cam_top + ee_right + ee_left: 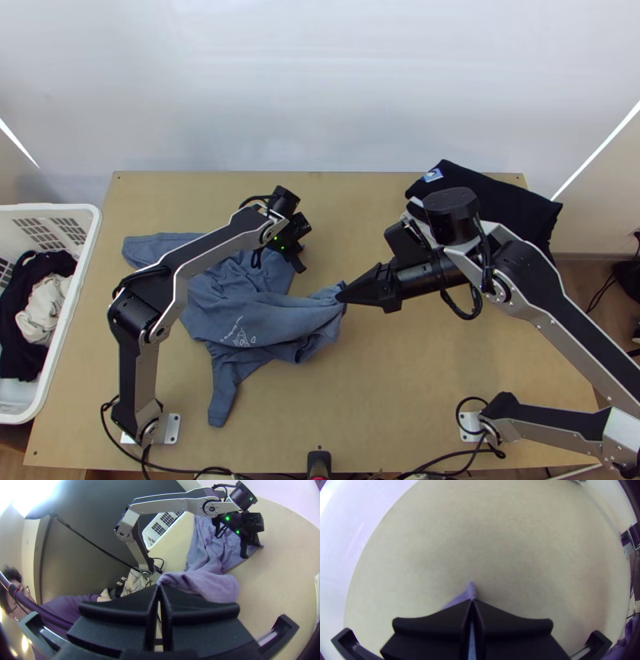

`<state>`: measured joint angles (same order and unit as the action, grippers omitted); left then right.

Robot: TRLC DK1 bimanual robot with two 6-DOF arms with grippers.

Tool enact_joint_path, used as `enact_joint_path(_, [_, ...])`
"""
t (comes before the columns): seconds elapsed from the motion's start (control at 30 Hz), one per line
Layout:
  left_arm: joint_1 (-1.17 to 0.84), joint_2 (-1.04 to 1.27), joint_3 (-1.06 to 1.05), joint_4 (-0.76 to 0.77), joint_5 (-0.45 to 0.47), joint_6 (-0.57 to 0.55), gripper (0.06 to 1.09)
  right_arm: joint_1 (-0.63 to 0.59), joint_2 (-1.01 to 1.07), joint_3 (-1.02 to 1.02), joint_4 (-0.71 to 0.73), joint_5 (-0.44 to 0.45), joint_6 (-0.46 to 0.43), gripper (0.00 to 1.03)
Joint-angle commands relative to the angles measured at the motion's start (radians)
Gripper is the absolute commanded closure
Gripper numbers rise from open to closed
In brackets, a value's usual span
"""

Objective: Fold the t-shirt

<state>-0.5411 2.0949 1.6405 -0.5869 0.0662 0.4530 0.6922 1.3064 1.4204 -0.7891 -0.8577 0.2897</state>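
The blue t-shirt [264, 320] lies bunched and wrinkled on the left half of the table, a small print facing up and one sleeve pointing toward the near edge. At its far side is my left gripper [298, 260]; in the left wrist view the left gripper [472, 600] is shut, with a small peak of the shirt [471, 590] poking out past the tips. My right gripper [341, 298] pinches the shirt's right end, and in the right wrist view the right gripper [159, 586] is closed on a raised fold of the shirt [213, 585].
A white basket [94, 256] with dark and cream clothes stands at the left edge. Black folded cloth [508, 204] with a blue-white label lies at the far right corner, partly behind the right arm. Bare table [368, 400] shows along the near middle.
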Motion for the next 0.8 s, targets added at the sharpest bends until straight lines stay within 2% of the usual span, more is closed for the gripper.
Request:
enact_joint_path(0.0, [0.018, -0.004, 0.010, 0.022, 0.001, -0.014, 1.05, -0.006, -0.001, -0.001, 0.001, -0.001, -0.001, 1.00])
enact_joint_path(0.1, [0.061, 0.011, 0.117, 0.016, 0.004, -0.086, 1.05, -0.006, -0.002, -0.001, -0.001, -0.001, -0.001, 1.00])
enact_joint_path(0.33, [0.202, 0.071, 0.495, -0.011, 0.015, -0.332, 1.05, -0.010, -0.004, -0.015, 0.001, -0.001, -0.006, 1.00])
enact_joint_path(0.43, [0.265, 0.099, 0.631, 0.018, -0.026, -0.409, 1.05, -0.010, -0.006, -0.023, 0.001, -0.001, -0.011, 1.00])
enact_joint_path(0.57, [0.331, 0.091, 0.640, 0.137, -0.143, -0.413, 1.05, -0.010, -0.006, -0.026, 0.002, -0.001, -0.020, 1.00])
enact_joint_path(0.77, [0.420, 0.091, 0.639, 0.141, -0.175, -0.422, 1.05, -0.019, -0.010, -0.048, 0.004, -0.001, -0.024, 1.00])
